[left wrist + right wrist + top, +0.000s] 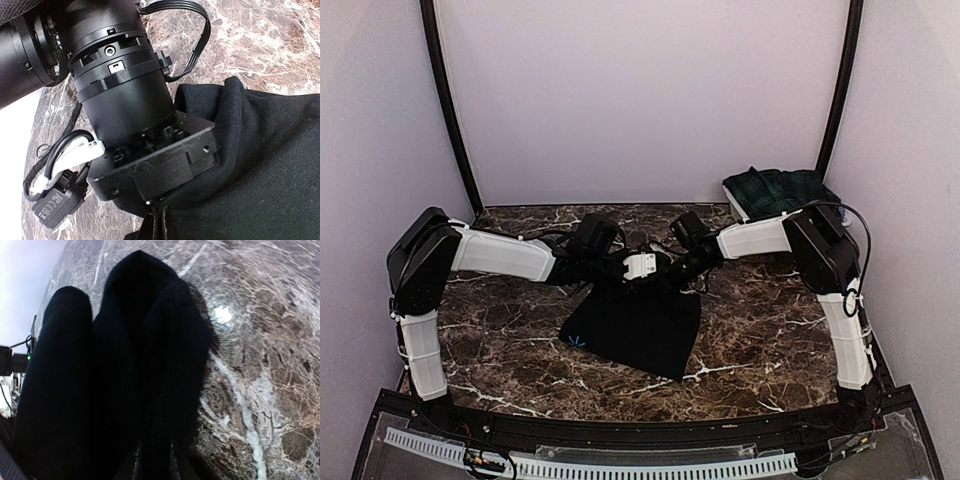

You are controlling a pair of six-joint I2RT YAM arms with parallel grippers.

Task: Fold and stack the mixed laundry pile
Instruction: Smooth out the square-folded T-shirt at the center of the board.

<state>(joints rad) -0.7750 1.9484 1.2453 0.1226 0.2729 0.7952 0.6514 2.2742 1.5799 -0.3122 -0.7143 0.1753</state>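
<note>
**Both arms meet over the black cloth at mid-worktop**

The black cloth [635,330] lies around the middle of the marble worktop [500,340], its far edge bunched up towards the two wrists. The right gripper [154,465] is narrowed onto a gathered fold of that cloth, which rises from between its fingers. The left gripper [628,270] sits just beside it, closed tight. I cannot tell what it pinches, if anything. The tartan skirt [775,190] rests in the white basket [744,211] at the far right corner.
</note>
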